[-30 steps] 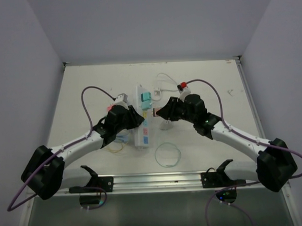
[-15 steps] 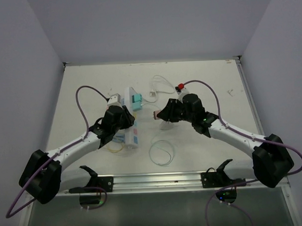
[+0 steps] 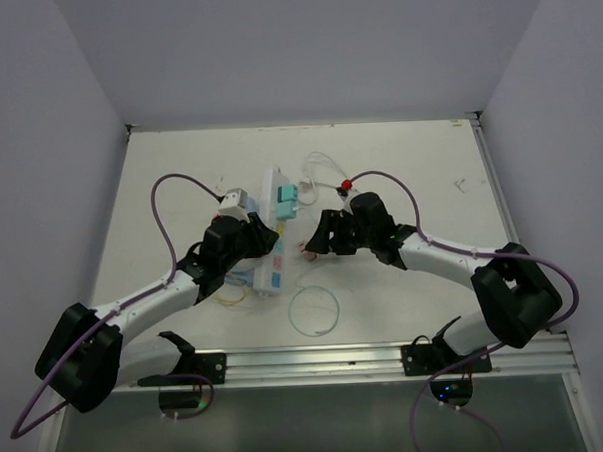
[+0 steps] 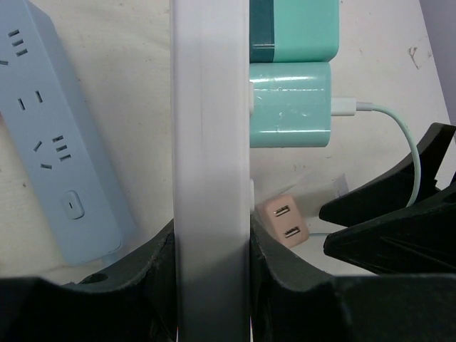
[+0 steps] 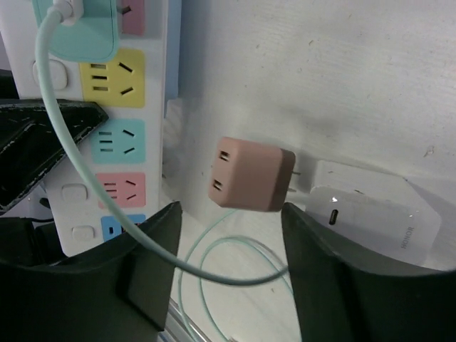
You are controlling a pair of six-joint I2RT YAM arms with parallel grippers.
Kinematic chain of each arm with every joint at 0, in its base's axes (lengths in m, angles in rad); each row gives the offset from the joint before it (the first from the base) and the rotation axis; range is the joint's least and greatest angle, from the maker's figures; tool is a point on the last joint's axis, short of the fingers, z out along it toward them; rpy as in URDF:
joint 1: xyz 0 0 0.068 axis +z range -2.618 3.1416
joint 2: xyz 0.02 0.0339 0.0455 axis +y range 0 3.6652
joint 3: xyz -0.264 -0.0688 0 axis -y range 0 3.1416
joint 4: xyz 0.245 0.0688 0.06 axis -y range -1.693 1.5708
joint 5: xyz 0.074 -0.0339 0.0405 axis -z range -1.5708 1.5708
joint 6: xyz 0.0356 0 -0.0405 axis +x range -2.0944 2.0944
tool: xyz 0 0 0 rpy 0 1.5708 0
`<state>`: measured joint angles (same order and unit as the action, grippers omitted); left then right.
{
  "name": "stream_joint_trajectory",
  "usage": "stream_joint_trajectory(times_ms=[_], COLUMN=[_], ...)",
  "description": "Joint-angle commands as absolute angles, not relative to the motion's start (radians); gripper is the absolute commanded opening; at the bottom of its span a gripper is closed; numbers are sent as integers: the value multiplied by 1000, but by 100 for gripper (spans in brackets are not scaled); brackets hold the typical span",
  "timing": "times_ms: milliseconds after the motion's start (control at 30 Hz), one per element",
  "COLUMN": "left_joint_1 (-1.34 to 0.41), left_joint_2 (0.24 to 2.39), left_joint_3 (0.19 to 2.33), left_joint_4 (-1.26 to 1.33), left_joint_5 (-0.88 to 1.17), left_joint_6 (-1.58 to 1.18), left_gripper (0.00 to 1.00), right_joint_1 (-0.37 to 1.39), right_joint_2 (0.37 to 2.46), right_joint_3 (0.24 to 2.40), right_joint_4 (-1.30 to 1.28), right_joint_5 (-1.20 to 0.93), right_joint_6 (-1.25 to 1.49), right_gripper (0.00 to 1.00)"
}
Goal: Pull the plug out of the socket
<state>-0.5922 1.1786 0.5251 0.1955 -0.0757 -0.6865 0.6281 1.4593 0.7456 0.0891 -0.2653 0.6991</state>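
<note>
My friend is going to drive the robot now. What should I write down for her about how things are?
Left gripper: shut on the white power strip, holding it steady.
Right gripper: open; the pink plug sits just beyond its fingertips and they are not squeezing it.
Where things are: the pink plug is out of the strip and lies beside it on the table, next to a white charger. A green charger with its cord is plugged into the strip. A blue power strip lies beside the white one.
Done: pink plug pulled out.
Left: back both arms away; decide whether the green charger should come out too.
</note>
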Motion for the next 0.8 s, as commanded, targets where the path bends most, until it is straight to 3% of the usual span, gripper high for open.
stream_joint_trajectory(times_ms=[0,400,767], left_joint_1=[-600,-604,-653], left_joint_2=[1137,1135,1115], left_joint_3=[528,503,508], left_joint_4=[383,397,419], left_joint_5=[-38,-9,-5], left_joint_6=[-647,-632,-635], left_gripper=[0,0,0], right_joint_1=[627,626,627], right_joint_2=[1456,1341,1413], right_joint_3=[755,805,888], right_joint_4=[123,86,182], right_joint_5=[-291,-238,-187], right_joint_6=[696,681,759], right_gripper=[65,87,88])
